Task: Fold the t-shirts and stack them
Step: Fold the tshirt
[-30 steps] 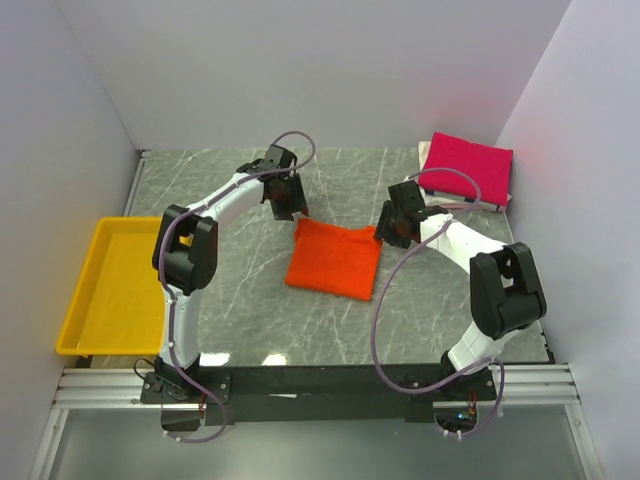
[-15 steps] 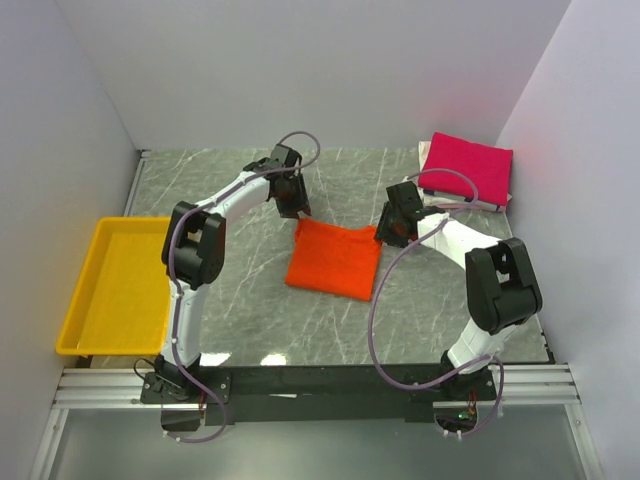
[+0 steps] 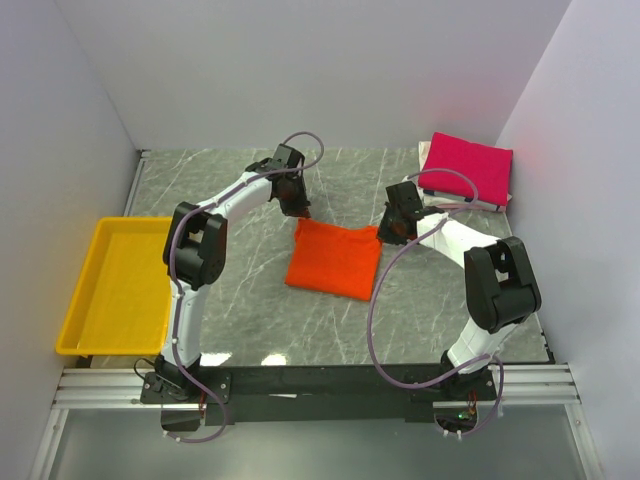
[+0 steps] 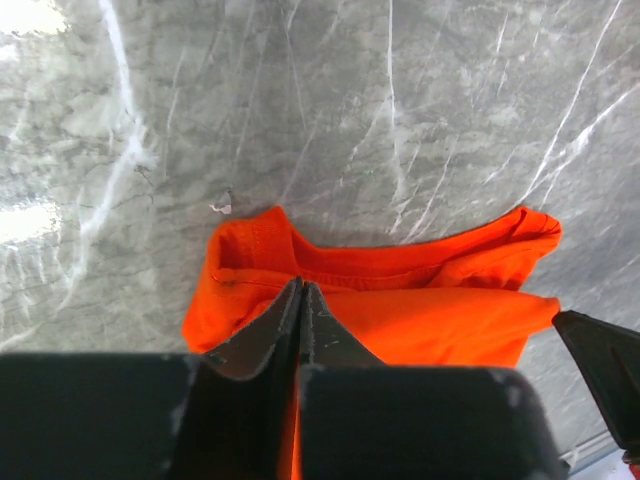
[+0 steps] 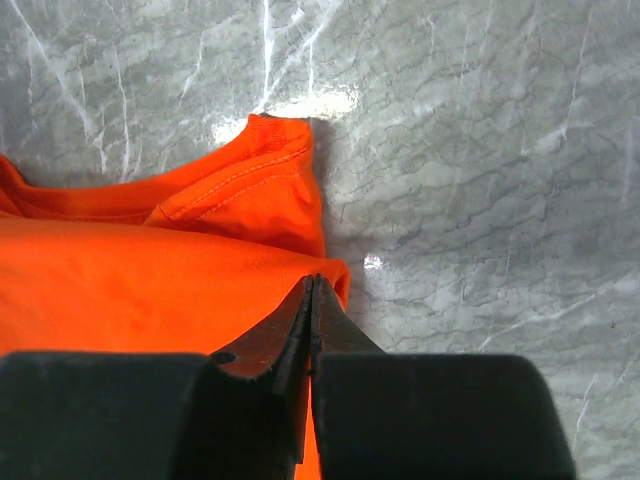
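Hovering at the far corners of the folded orange t-shirt (image 3: 335, 262) on the worktop (image 3: 250, 300), the left hand (image 4: 301, 285) and right hand (image 5: 314, 280) each have fingers pressed together.

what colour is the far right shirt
That t-shirt is magenta-pink, clearest in the top external view.

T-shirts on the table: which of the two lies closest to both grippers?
The orange t-shirt, folded mid-table, with the left gripper and right gripper by its far corners. The pink t-shirt lies apart, far right.
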Controlling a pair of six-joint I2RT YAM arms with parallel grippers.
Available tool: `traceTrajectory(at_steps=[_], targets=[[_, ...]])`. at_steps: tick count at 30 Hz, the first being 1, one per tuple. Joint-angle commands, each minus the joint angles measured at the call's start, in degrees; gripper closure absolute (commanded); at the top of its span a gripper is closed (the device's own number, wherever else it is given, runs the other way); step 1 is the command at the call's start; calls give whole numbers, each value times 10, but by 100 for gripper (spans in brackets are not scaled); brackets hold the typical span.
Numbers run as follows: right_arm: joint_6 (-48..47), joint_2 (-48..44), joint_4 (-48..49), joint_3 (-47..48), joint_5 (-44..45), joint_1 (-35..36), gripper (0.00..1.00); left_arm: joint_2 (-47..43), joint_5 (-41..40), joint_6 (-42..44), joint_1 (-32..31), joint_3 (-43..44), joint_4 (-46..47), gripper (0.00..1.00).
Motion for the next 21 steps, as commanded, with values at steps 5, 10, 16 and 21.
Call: traceTrajectory(at_steps=[5,10,16,21], targets=[[2,0,18,15,6,4,91,-10,3,1,-4,16,9,99],[3,-17,34,-4,9,3,51,-11,3,0,-4,15,9,99],[10,12,45,2,-9,4,43,-16,-3,1,-3,12,5,99],[19,30,61,1,-22,3,44,-21,-18,0,0,12,-2,73]])
